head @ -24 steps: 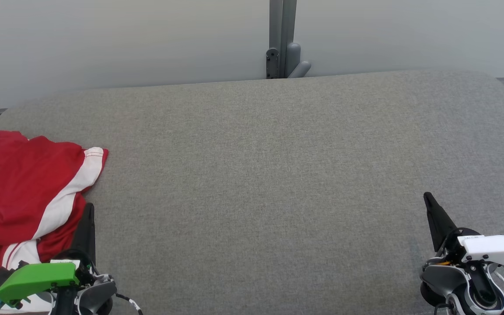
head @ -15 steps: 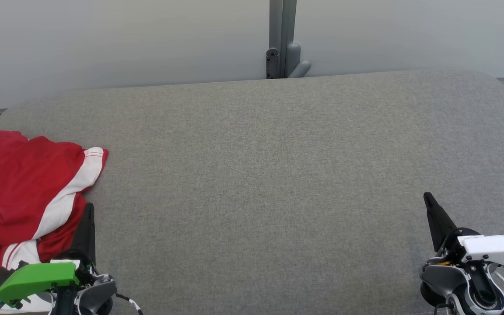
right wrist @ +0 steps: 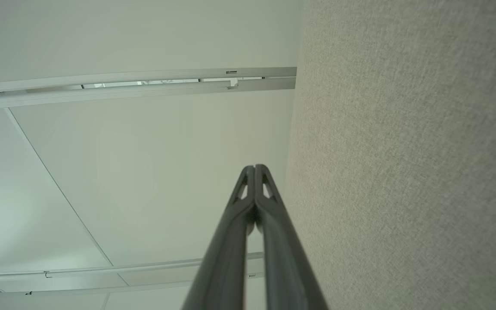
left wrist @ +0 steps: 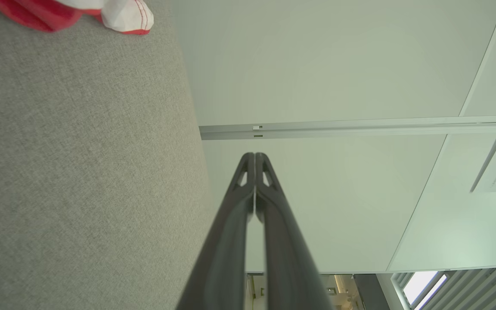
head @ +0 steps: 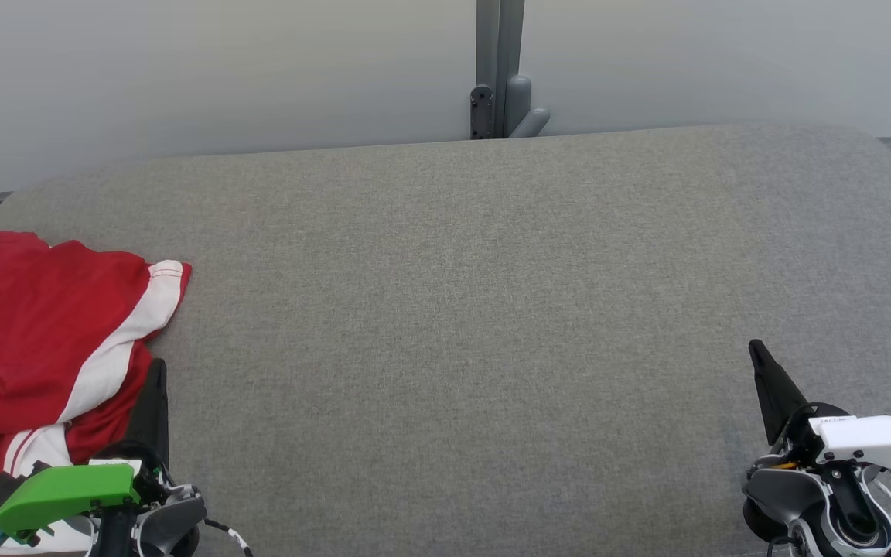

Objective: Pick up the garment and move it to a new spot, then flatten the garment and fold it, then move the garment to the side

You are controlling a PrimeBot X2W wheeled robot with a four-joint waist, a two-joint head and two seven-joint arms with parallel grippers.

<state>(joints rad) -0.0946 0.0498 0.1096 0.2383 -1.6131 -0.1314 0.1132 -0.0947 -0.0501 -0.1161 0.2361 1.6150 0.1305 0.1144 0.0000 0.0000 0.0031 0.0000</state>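
A crumpled red garment [head: 35,340] with white stripes lies at the left end of the grey fabric surface [head: 461,309]; a corner of the garment [left wrist: 119,15] also shows at the top left of the left wrist view. My left gripper [head: 156,371] stands at the lower left, right beside the garment's near edge, its fingers pressed together and empty. In its own view the left gripper [left wrist: 255,156] is shut with nothing between the fingers. At the lower right my right gripper [head: 756,350] is shut and empty, far from the garment; the right wrist view shows it [right wrist: 254,167] the same.
A pale wall runs behind the surface, with a grey post and bracket [head: 501,93] at its middle. The grey surface rounds off at its far left and far right corners.
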